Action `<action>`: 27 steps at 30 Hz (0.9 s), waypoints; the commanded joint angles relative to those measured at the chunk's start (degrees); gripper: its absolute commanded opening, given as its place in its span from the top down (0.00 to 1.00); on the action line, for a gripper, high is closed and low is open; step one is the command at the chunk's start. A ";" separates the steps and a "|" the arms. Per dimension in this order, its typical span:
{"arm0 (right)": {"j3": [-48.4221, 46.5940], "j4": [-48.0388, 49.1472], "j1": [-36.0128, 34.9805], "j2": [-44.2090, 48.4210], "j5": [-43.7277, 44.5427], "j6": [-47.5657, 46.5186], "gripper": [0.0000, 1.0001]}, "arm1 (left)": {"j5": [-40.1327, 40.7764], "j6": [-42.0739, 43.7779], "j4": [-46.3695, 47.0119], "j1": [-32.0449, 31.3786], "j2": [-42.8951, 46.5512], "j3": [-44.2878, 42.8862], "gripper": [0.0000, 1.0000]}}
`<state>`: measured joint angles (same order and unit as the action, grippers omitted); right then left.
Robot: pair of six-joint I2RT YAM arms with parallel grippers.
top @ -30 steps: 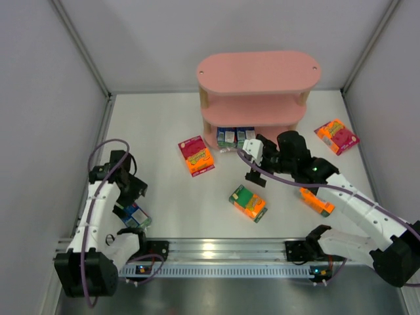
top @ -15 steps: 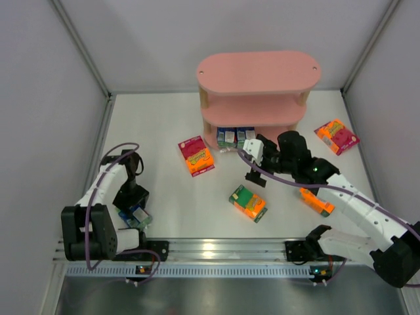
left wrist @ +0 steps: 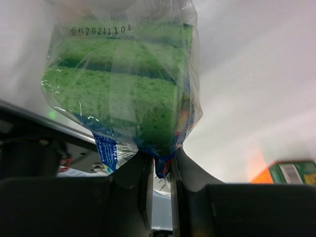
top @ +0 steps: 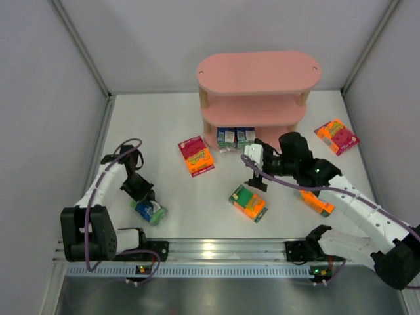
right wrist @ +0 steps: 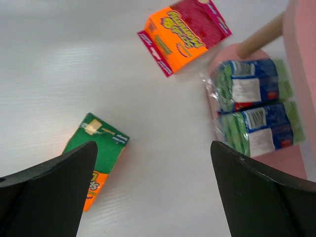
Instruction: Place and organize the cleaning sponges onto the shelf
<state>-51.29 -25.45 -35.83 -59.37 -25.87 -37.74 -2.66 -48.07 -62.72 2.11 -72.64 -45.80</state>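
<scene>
Fixed overhead view of the whole table (top: 164, 125) — close wrist views, right one downward, shelf (right wrist: 276, 160) in all but the left one.

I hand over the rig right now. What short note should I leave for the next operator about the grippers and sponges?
Left gripper: shut on the wrapper edge of a green sponge pack.
Right gripper: open, empty, in front of the shelf.
Done: two blue-and-green packs on the bottom tier.
To do: the held pack, plus four on the table: orange-magenta pack, green-orange pack, orange pack at front right, another orange-magenta pack at far right.
</scene>
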 commanded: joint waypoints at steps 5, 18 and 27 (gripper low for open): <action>-2.40 -16.90 -3.09 0.14 -24.06 -28.86 0.00 | -17.20 0.27 10.07 -7.72 -1.80 -7.80 1.00; -26.83 -15.33 -36.13 -25.86 9.42 -35.38 0.01 | -15.89 -5.63 9.98 -18.98 -7.51 -14.84 1.00; -27.02 -10.33 -43.27 -36.95 21.91 -36.89 0.02 | -16.77 -4.22 9.98 -20.48 -9.88 -14.23 1.00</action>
<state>-76.69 -38.94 -78.37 -95.57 -9.30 -73.54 -18.13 -52.56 -53.60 -18.00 -81.54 -58.50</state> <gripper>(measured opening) 0.990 0.194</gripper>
